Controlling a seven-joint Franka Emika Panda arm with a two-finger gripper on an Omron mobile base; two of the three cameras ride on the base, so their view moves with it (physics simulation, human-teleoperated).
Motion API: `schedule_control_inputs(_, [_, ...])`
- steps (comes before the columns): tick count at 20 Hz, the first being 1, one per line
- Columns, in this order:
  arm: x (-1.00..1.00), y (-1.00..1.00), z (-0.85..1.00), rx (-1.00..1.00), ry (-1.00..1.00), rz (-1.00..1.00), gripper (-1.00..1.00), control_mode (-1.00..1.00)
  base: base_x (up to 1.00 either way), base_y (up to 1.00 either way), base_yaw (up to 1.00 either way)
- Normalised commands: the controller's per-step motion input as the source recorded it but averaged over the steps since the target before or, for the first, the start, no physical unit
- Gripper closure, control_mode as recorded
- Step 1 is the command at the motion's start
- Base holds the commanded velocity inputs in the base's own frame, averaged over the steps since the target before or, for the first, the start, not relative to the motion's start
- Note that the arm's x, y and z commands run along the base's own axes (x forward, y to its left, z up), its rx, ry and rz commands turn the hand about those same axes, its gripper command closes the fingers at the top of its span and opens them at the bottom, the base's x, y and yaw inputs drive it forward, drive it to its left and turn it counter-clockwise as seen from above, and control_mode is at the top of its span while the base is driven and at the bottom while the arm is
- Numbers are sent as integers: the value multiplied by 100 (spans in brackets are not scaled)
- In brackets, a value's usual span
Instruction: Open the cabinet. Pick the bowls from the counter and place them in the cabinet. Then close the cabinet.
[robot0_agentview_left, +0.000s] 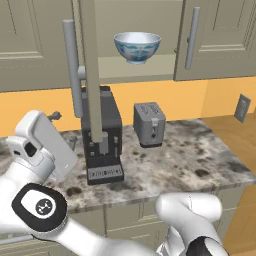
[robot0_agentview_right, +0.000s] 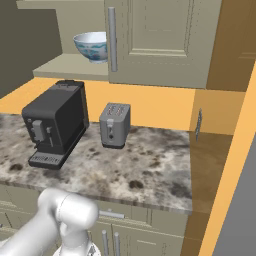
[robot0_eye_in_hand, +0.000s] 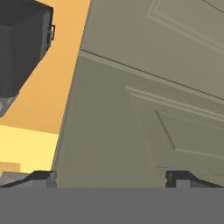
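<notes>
The gripper (robot0_eye_in_hand: 111, 179) is wide open, holding nothing. A grey-beige panelled cabinet door (robot0_eye_in_hand: 144, 118) stands right ahead, black coffee machine (robot0_eye_in_hand: 22, 43) off beside it.

The grey-beige cabinet (robot0_agentview_left: 210, 40) on the wall has one door swung open, and a small white and blue bowl (robot0_agentview_left: 137, 47) stands upright on its shelf, high above the speckled grey-brown counter (robot0_agentview_left: 200, 155).
</notes>
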Motion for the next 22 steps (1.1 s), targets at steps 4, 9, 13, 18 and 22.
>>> schedule_control_inputs(4, [44, 1, 0, 0, 0, -7, -100, -100, 0, 0, 0])
schedule_control_inputs(9, [32, 0, 0, 0, 0, -5, -100, -100, 0, 0, 0])
schedule_control_inputs(13, [29, 0, 0, 0, 0, -6, -100, -100, 0, 0, 0])
schedule_control_inputs(18, [38, -2, 0, 0, 0, -1, -100, -100, 0, 0, 0])
schedule_control_inputs(22, [28, -9, 1, 0, 0, 0, -100, -100, 0, 0, 0])
